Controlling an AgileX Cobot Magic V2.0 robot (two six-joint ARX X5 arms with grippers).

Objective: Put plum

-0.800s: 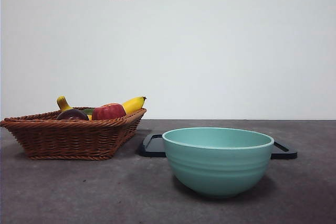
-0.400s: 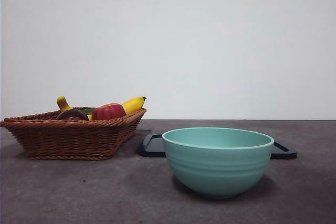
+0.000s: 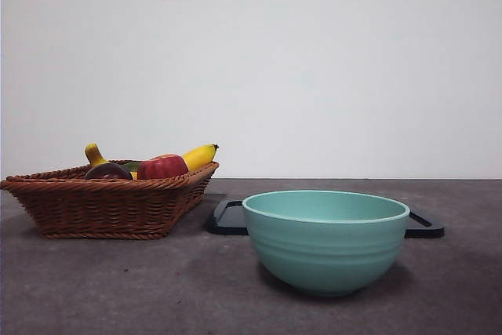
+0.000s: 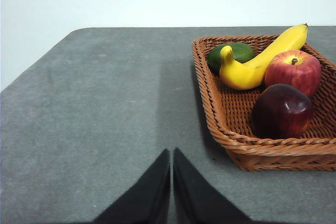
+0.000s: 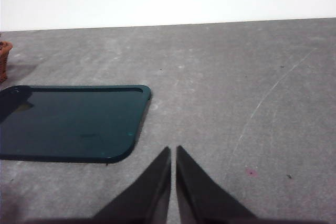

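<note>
Inside the wicker basket, the round plum sits beside the apple, while both the left gripper and right gripper hang closed and empty.

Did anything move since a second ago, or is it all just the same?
Nothing visibly changed. The plum still lies in the wicker basket with the apple and banana. The green bowl and dark tray stayed put. The left gripper and right gripper wait with fingers shut, holding nothing.
</note>
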